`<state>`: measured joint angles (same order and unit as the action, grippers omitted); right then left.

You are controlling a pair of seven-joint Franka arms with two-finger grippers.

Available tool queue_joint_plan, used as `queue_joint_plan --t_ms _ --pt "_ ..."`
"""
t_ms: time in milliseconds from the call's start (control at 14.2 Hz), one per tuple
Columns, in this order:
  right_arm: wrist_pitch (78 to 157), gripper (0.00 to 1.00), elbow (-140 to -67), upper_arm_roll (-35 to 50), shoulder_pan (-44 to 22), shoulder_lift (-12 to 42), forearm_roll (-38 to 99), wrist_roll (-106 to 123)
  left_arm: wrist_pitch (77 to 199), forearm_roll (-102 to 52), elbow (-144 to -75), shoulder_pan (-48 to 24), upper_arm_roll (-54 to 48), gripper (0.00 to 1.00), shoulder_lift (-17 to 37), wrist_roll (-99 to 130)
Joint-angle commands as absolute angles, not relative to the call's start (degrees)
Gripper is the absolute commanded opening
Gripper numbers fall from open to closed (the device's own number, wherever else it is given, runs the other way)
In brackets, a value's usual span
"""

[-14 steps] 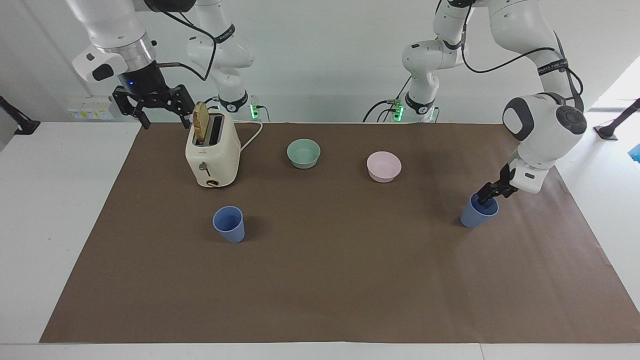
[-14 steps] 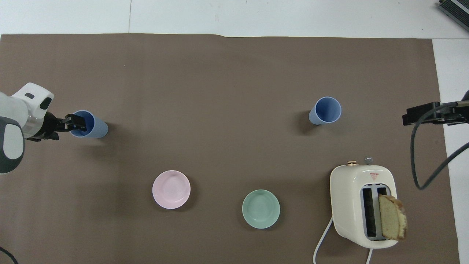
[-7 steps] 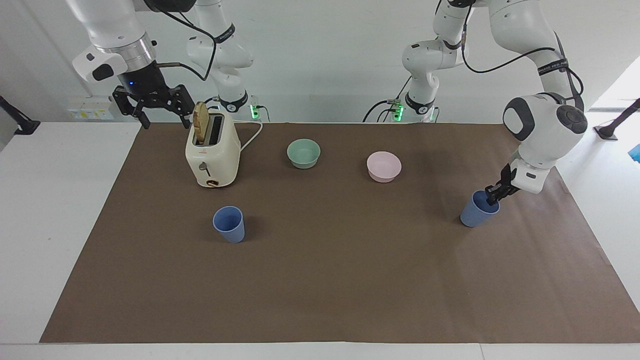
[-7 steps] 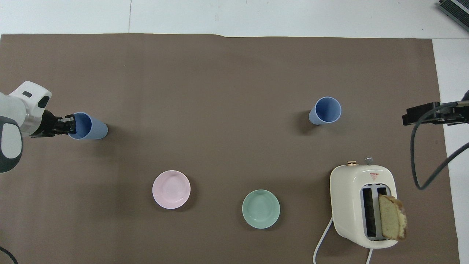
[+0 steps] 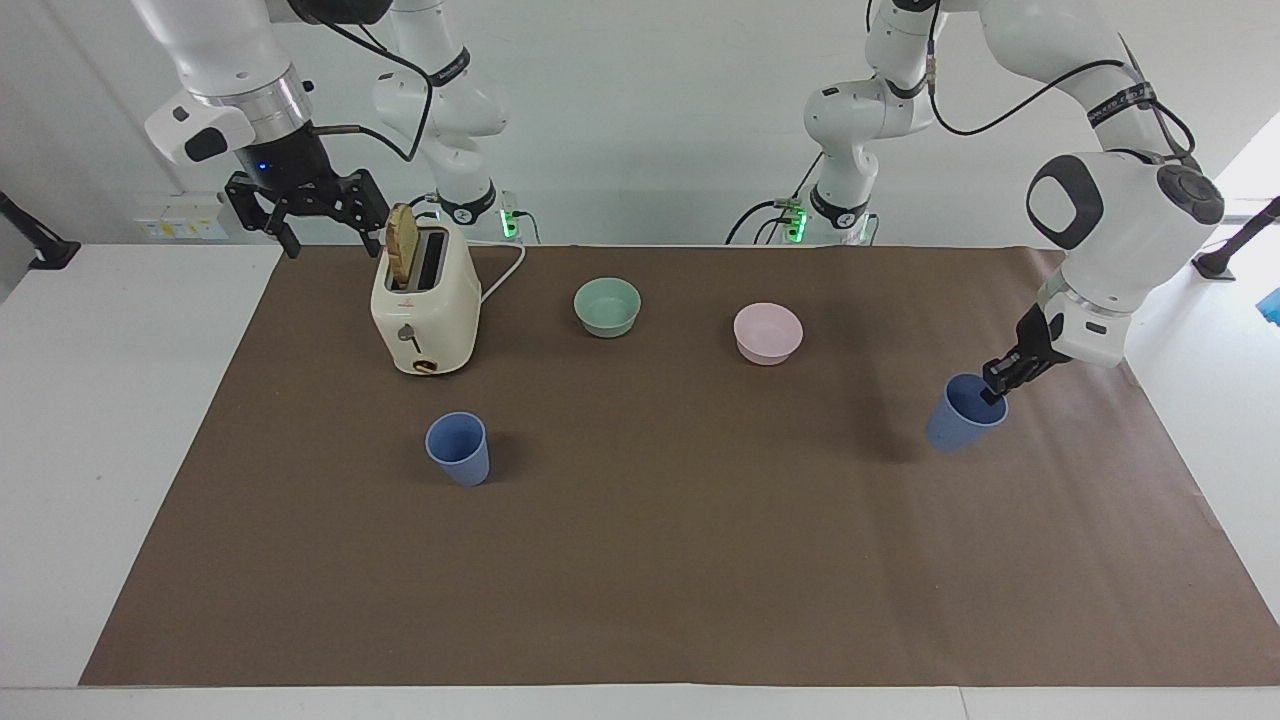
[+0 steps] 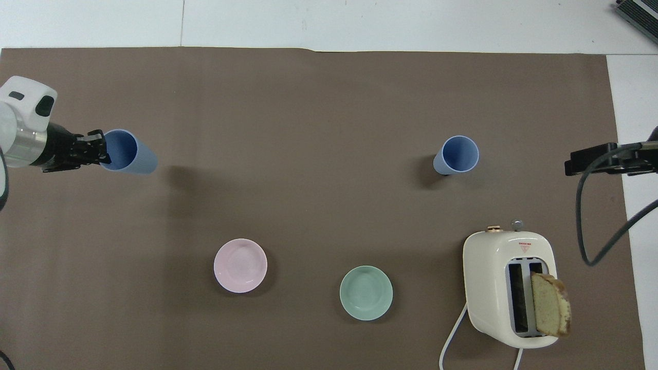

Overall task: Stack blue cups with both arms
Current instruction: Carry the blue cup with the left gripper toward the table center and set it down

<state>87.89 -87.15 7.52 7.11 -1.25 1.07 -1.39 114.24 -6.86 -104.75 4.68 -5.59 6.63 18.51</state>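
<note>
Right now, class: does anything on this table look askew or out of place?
No. The slice of bread stands upright in the toaster slot. The blue cup pinched by its rim in the left pincer hangs upright just above the mat. The other blue cup stands upright.

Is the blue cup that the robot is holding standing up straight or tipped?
Straight. The held blue cup hangs upright in the left gripper, which pinches its rim, and its shadow lies apart from it, so it is lifted.
</note>
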Motion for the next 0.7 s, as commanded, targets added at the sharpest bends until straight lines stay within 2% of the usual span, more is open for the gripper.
queue_joint_plan --t_ms 0,281,422,633 --pt "88.4 1.0 -88.3 7.6 7.6 -2.2 2.1 -0.2 112.8 -6.9 -103.6 -2.2 -6.2 0.0 6.2 28.6" --pt "88.4 1.0 -88.3 7.6 7.6 -2.2 2.1 -0.2 117.2 -7.3 -103.4 -11.0 -6.6 0.0 7.4 40.6" --pt "88.4 1.0 -88.3 7.6 7.6 -2.1 2.1 -0.2 123.1 -6.8 -103.4 -17.0 -6.6 0.0 11.1 47.0" --pt "88.3 1.0 -88.3 7.6 7.6 -2.2 2.1 -0.2 126.2 -6.8 -103.5 -20.3 -6.8 0.0 13.9 47.6"
